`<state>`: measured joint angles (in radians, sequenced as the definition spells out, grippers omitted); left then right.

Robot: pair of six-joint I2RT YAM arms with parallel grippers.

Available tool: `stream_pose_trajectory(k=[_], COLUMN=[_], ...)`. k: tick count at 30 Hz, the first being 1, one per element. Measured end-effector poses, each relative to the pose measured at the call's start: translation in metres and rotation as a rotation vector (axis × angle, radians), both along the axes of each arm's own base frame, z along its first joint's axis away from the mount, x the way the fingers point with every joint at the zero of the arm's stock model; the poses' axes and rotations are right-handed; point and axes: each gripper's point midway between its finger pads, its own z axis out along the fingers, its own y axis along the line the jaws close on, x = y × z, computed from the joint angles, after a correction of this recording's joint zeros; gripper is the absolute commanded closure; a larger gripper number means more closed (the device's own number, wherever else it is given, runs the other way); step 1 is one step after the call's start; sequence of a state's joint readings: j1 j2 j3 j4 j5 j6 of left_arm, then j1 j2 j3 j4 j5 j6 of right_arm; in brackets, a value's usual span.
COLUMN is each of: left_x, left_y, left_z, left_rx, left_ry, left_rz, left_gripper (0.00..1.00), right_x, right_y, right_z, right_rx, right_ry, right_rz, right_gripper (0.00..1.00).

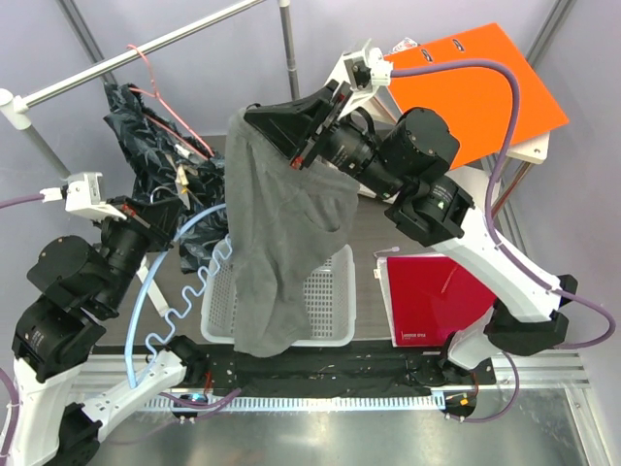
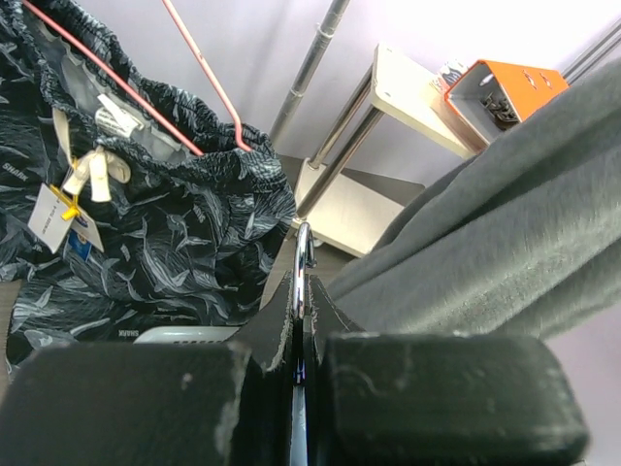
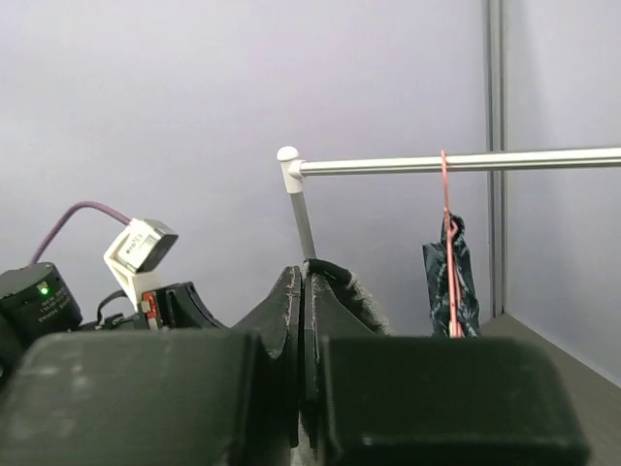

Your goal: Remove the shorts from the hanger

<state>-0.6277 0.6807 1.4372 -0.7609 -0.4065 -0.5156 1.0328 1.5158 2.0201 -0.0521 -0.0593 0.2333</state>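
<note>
The right gripper (image 1: 299, 155) is clamped on the top edge of the grey fabric shorts (image 1: 277, 243). They hang above the white slotted plastic basket (image 1: 330, 301) and cover its middle. Left of the basket, the left gripper (image 2: 303, 311) is pinched shut on a thin silver metal hook (image 2: 303, 254). The pale blue wavy hanger (image 1: 146, 291) runs behind the shorts, so I cannot tell whether the two touch.
</note>
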Motion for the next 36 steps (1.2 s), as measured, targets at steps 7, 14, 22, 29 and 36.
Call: stream_pose_trajectory(k=[7,14,22,29,36], left_x=[-0.002,0.0,0.018,0.021,0.026], left_y=[0.0,-0.002,-0.02,-0.022,-0.025], left_z=[-0.004,-0.008,-0.015,-0.018,-0.015], left_rx=[-0.002,0.001,0.025,0.03,0.045], left_ry=[-0.001,0.002,0.037,0.041,0.024], left_rz=[-0.003,-0.01,-0.034,-0.034,-0.033], left_gripper=[1.0,1.0,1.0,1.0,1.0], right_x=[0.002,0.02,0.02,0.016,0.021], right_y=[0.008,0.012,0.001,-0.012,-0.003], right_z=[-0.052,-0.181,-0.166,-0.187,-0.163], right_rx=[-0.072,-0.275,-0.237,-0.236,-0.215], right_ry=[0.047,0.251,0.255,0.294,0.279], right_rz=[0.017,-0.015,-0.019,-0.023,-0.006], right_gripper=[0.99,0.99,0.99,0.99,0.99])
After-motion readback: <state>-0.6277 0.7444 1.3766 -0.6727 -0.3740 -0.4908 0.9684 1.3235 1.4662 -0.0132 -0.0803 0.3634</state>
